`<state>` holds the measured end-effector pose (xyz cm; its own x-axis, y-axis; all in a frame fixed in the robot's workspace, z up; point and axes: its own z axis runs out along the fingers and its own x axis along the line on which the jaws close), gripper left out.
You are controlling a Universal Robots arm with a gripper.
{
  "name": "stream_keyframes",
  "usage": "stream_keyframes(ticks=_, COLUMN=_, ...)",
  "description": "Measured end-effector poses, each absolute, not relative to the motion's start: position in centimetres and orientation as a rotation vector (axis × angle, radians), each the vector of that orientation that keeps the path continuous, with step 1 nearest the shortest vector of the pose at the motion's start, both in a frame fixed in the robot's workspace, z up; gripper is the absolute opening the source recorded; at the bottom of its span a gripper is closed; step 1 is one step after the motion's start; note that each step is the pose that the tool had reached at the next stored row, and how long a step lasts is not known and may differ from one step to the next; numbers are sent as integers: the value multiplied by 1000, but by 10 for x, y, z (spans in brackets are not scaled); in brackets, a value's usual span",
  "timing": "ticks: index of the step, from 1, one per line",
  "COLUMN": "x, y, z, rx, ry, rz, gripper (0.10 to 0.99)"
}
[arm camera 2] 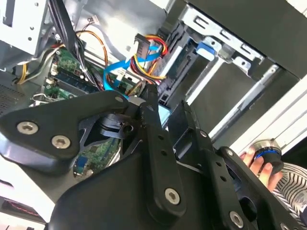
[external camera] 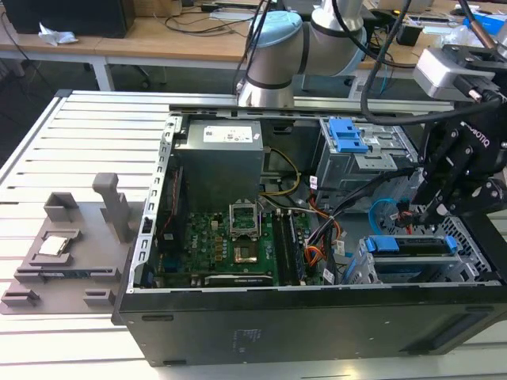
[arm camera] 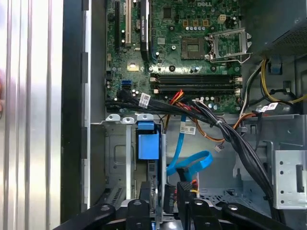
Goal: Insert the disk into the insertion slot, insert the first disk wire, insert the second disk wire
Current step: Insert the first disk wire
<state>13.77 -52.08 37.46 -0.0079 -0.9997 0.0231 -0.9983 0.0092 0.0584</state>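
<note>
The disk [external camera: 412,245] lies in the insertion slot [external camera: 372,273], a silver cage at the case's near corner on the exterior view's right. Its blue carrier [arm camera: 147,143] shows in both wrist views. My gripper [external camera: 430,212] hangs just behind the disk. Its fingers [arm camera 2: 152,108] stand about half open, and a pale-blue strip of the disk's carrier shows between them. The second disk wire curls in a loop [arm camera: 192,165] down to a black plug at the disk's back. The first disk wire [arm camera 2: 156,71], red and orange, ends in a black plug right beside it.
A taller grey cage with a blue clip [external camera: 348,134] stands behind my gripper. A thick black cable bundle [arm camera: 230,134] crosses above the slot. Motherboard [external camera: 238,245] and power supply [external camera: 218,162] occupy the case's other half. A hand [arm camera 2: 261,160] rests on a blue-ringed knob outside the case.
</note>
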Motion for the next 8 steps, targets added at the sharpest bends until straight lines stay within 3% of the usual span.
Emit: stream_keyframes(ticks=8, x=145, y=-520, z=363, rx=2168, ry=-2187, rz=-45, gripper=361)
